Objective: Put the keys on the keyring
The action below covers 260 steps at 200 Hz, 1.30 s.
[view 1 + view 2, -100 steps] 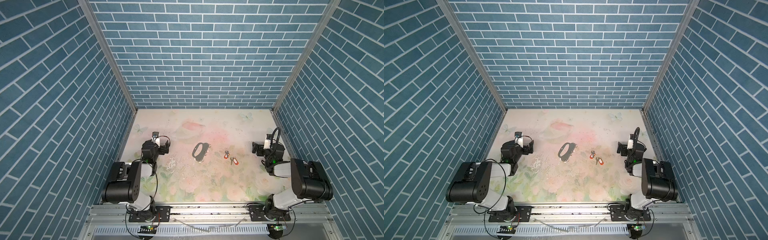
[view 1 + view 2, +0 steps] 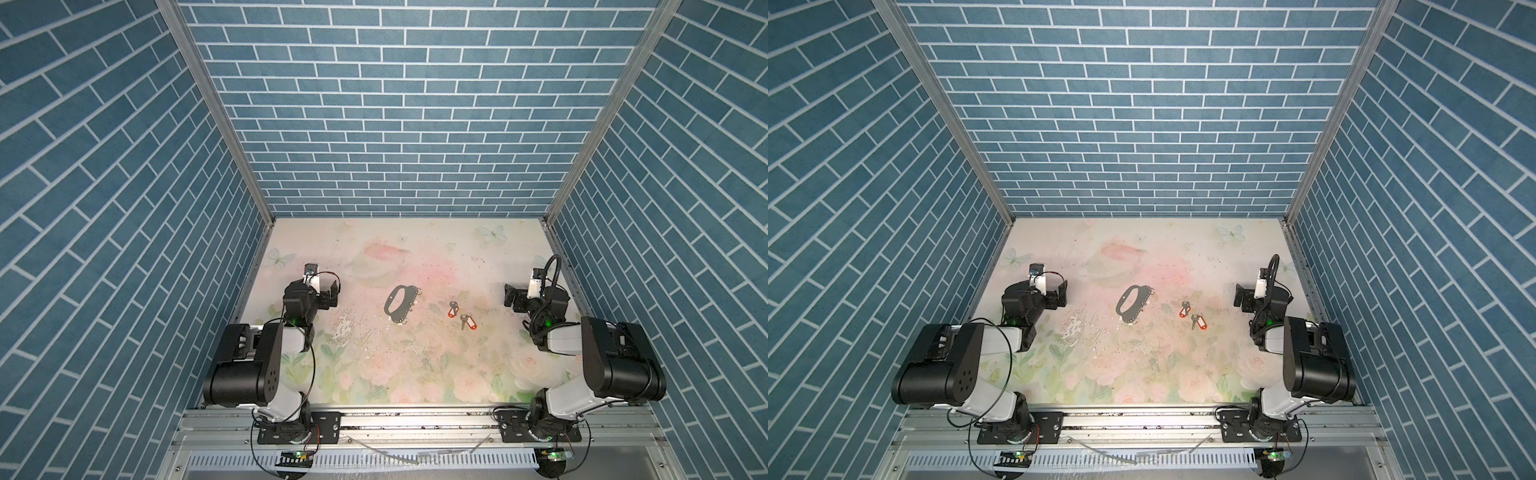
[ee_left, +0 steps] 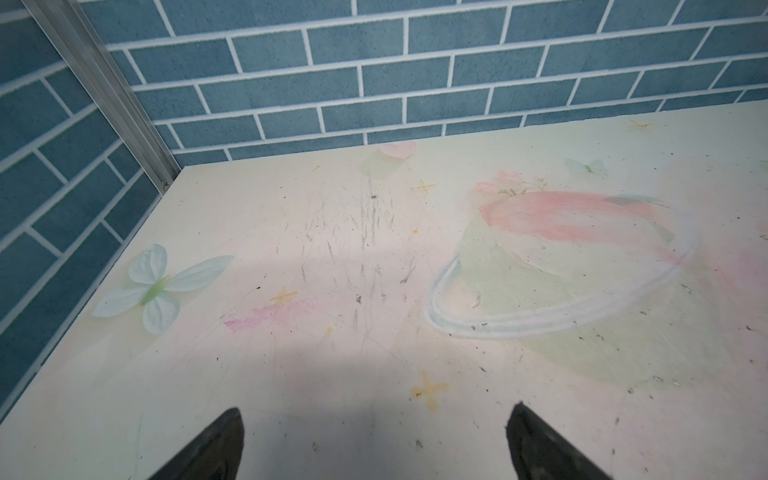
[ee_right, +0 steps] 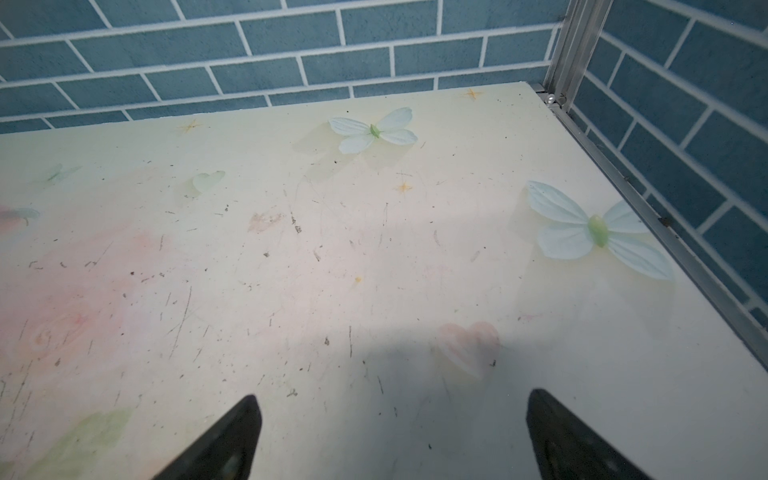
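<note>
Two grippers, the left gripper (image 2: 331, 292) and the right gripper (image 2: 510, 297), hang spread wide and empty at the sides of the table (image 2: 415, 374). Neither has moved since a moment ago, so I'd say threading hasn't begun. One keyring (image 2: 406, 306) lies mid-table, with two keys (image 2: 470, 323) loose near its right.

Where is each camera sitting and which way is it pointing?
Top views: high above the near edge, looking down on table, keyring and keys; left arm and right arm show.
Left wrist: on left arm, facing far left corner; only the open left hand shows.
Right wrist: on right arm, facing far right corner; only the open right hand shows.
Shared: both wrist views catch the back wall, no keys.
</note>
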Each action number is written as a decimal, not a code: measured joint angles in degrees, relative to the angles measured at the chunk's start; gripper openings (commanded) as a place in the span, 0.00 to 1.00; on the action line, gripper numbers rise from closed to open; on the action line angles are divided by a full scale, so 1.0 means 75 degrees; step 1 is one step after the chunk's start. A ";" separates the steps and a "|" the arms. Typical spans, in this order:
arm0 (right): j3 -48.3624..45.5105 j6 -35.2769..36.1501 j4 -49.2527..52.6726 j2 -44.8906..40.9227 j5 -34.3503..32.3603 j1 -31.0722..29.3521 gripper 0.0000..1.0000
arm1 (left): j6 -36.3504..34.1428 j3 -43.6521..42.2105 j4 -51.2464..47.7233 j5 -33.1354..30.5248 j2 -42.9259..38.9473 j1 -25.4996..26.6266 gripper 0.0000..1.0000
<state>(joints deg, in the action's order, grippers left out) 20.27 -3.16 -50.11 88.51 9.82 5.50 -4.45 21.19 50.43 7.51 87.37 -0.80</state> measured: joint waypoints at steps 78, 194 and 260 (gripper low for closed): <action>0.0000 0.0000 0.0000 0.0000 0.0000 0.0000 0.99 | 0.0003 0.0000 0.0000 0.0000 0.0000 0.0000 0.99; 0.1122 -0.0417 0.2795 -0.2253 -0.1113 -0.0271 0.99 | 0.0816 0.1090 -0.2731 -0.1110 -0.2162 0.0035 0.99; 0.2672 -0.1014 0.5616 -0.2804 -0.0612 -0.2057 0.86 | 0.3086 0.1795 -0.5584 -0.1332 -0.4229 0.1282 0.99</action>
<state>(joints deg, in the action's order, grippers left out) 40.32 -10.76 -7.99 67.48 5.23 -9.93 18.70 34.65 8.56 -2.48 55.66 8.82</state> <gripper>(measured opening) 0.904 0.994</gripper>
